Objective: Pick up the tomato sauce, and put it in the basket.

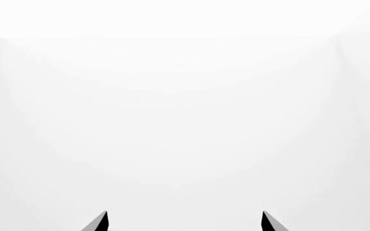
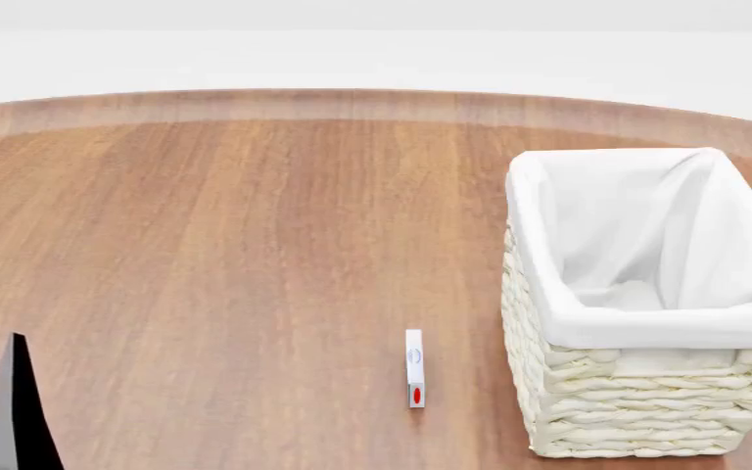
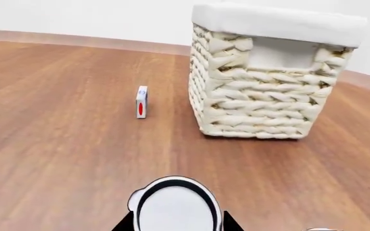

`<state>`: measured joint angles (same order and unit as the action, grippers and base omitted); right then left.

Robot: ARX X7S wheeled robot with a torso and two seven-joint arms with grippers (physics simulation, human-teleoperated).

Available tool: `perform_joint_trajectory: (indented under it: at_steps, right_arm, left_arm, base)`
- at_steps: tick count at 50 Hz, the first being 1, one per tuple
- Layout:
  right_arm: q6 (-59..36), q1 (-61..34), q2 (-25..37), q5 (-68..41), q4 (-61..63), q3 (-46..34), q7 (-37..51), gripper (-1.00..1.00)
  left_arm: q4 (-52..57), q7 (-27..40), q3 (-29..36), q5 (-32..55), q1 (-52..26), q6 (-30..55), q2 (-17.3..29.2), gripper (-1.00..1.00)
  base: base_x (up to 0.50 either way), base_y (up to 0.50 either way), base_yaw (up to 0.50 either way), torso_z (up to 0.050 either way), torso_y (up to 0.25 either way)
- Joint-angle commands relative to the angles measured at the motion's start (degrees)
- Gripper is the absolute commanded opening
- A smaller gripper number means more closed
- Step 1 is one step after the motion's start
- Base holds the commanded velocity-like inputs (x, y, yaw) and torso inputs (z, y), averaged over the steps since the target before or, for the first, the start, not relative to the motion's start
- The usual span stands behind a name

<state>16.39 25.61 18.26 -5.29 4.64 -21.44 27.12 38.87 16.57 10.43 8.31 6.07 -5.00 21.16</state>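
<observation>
The tomato sauce can (image 3: 172, 209) sits between the two dark fingers of the right hand (image 3: 175, 224). It shows only in the right wrist view, as a round silver-white top with a dark rim. The fingers stand close against either side of it, so the right hand is judged closed on the can. The label is hidden from this angle. Neither the can nor the right hand appears in the head view. The basket (image 3: 256, 96) stands upright on the desk (image 2: 219, 245), ahead of the held can and toward the robot's right. Its white cloth liner is folded over the rim and its inside appears empty. A small white tile (image 2: 414, 367) with a red mark stands on edge just beside the basket's left wall, apart from it. The left hand (image 1: 185, 222) has its fingertips spread wide with nothing between them, and it faces a blank white field. One of its fingers shows at the lower left of the head view, well apart from the basket. The step in hand is judged to be the carry to the basket. The can should be raised above the cloth rim before it travels sideways. A low approach would strike the woven wall or drag the liner. The path should pass to the right of the white tile so as not to topple it. The can should be kept upright and brought over the middle of the opening. It should then be lowered inside and let go only once it is well within the walls. The left hand should keep out of the way.
</observation>
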Motion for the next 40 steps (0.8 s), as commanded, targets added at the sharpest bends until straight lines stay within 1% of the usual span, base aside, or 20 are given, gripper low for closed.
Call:
perform_joint_trajectory:
  at_steps: [1,3,5,9,14,22,29,34,40]
  right_arm:
    - [-0.6,0.2,1.1,3.1,4.6,0.5,1.4,-1.0]
    - [-2.3,0.6,1.5,3.2,7.6,0.6,1.7,-1.0]
    - [-1.9,0.2,1.6,3.5,8.4,0.5,1.6,-1.0]
    - [-7.2,0.4,2.6,3.5,16.8,0.9,1.9,-1.0]
    - [-10.5,-0.9,3.5,4.7,22.4,1.6,2.2,-1.0]
    - [-14.9,-7.6,4.3,8.1,27.8,1.5,0.6,-1.0]
    - [-19.1,-13.3,4.9,9.0,32.2,6.1,2.0,-1.0]
    - [-21.2,-17.1,5.8,10.7,34.5,6.1,0.7,-1.0]
    - [-22.7,-23.2,5.2,11.4,35.5,4.9,-1.0,-1.0]
  left_arm:
    - [-0.2,0.2,-0.1,0.2,0.1,-0.4,0.2,1.0]
    - [-0.1,0.2,0.0,0.2,0.1,-0.4,0.3,1.0]
    - [-0.1,0.2,0.1,0.2,0.1,-0.4,0.3,1.0]
    - [0.0,0.4,0.1,0.1,0.2,-0.4,0.4,1.0]
    - [-0.1,0.5,0.1,0.0,0.2,-0.4,0.4,1.0]
    - [-0.2,0.7,0.5,-0.1,0.1,-0.2,0.4,1.0]
    - [0.2,0.8,0.7,0.7,-0.6,0.5,0.3,1.0]
    - [0.5,0.8,0.8,0.8,-0.4,0.3,0.5,1.0]
    - [0.9,1.0,0.6,0.8,-0.3,0.5,0.7,1.0]
  base:
    - [0.0,0.0,0.0,0.0,0.0]
    - [0.0,0.0,0.0,0.0,0.0]
    - [0.0,0.0,0.0,0.0,0.0]
    - [0.0,0.0,0.0,0.0,0.0]
    - [0.0,0.0,0.0,0.0,0.0]
    - [0.0,0.0,0.0,0.0,0.0]
    - [0.0,0.0,0.0,0.0,0.001]
    - [0.0,0.0,0.0,0.0,0.0]
    - [0.0,0.0,0.0,0.0,0.0]
